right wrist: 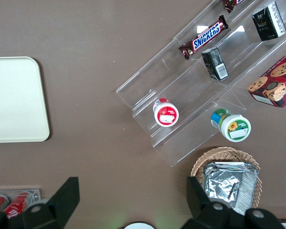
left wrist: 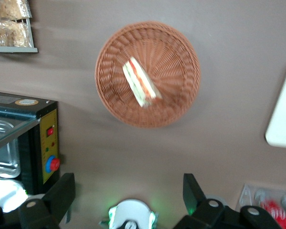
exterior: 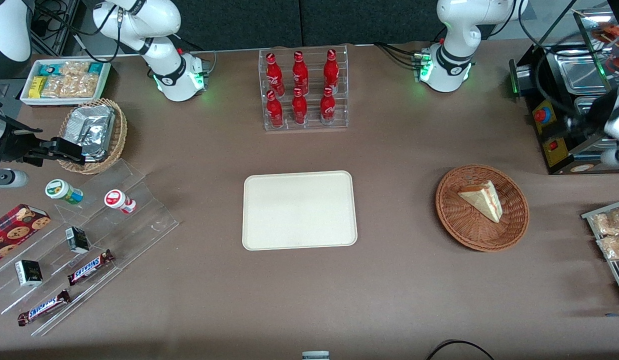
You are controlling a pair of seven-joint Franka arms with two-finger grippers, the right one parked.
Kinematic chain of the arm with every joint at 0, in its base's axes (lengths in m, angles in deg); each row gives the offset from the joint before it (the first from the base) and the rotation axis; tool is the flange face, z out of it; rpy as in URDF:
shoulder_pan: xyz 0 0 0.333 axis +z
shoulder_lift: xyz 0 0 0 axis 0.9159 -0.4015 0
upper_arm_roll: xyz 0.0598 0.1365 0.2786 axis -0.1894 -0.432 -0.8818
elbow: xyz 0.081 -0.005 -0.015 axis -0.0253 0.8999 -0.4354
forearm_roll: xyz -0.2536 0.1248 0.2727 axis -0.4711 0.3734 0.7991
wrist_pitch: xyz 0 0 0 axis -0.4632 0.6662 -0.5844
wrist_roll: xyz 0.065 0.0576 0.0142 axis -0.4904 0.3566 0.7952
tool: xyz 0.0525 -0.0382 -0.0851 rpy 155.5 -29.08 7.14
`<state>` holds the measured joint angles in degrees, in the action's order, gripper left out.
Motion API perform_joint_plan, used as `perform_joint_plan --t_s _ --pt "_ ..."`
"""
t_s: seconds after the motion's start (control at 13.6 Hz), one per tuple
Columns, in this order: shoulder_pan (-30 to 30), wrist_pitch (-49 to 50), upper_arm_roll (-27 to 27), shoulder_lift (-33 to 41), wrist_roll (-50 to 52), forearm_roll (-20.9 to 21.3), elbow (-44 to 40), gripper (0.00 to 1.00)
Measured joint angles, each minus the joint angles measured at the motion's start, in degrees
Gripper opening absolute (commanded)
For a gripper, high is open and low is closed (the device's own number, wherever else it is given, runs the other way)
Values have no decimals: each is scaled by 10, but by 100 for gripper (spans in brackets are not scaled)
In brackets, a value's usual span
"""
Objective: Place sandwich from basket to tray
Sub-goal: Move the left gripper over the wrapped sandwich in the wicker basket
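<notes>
Toward the parked arm's end, a clear stepped stand (exterior: 114,220) holds snack bars and small cartons; a tan wicker basket (exterior: 120,135) beside it holds foil packets (exterior: 92,127); mid-table lies the cream tray (exterior: 299,210), with a rack of red bottles (exterior: 304,90) farther from the camera; toward my end, well apart from the tray, the reddish basket (exterior: 464,230) holds the sandwich (exterior: 482,199), lying on its side; a black appliance (exterior: 554,140) stands near it; my gripper (left wrist: 128,183) hovers high beside the appliance, fingers spread wide, holding nothing.

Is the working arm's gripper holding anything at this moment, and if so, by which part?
Nothing is held. The gripper is open, high above the table; the triangular white-bread sandwich lies untouched in the round reddish-brown wicker basket.
</notes>
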<state>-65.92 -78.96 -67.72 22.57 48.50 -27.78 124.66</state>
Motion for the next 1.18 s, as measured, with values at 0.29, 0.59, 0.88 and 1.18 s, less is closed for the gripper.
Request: perform_joint_plan --t_s 0.29,0.59,0.88,1.18 --pt "29 -125 -1 -10 121 3 104 100" --pt "31 -284 1 -11 264 3 224 100" --pt "31 -427 3 -12 345 2 333 100" --pt "30 -528 6 -16 407 0 409 100"
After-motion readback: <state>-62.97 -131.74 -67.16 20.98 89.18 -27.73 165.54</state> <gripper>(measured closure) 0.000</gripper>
